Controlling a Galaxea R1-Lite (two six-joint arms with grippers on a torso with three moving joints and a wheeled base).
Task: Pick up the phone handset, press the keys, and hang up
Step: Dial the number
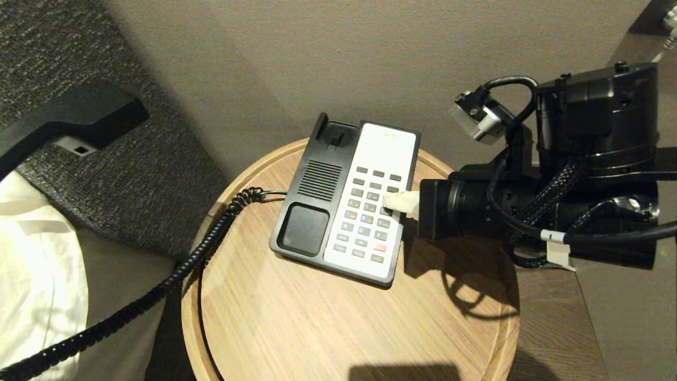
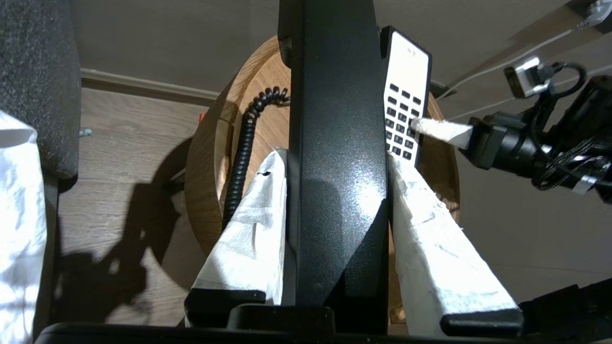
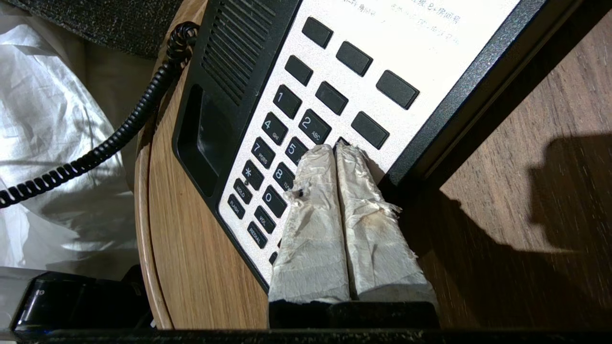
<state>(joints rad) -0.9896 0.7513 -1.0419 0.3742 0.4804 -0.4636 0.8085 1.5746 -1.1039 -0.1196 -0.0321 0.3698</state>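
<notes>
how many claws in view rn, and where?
2. Left claw is shut on the phone handset, held off its cradle. Right claw is shut, tips on the phone base's keypad. None hidden.

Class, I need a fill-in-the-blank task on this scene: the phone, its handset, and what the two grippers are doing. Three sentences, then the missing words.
1. The left gripper holds the phone handset lifted off the ____.
2. The right gripper, fingers together, has its tips on the phone base's ____.
3. The phone base stands on a round ____ table.

Missing words: phone base; keypad; wooden
</notes>
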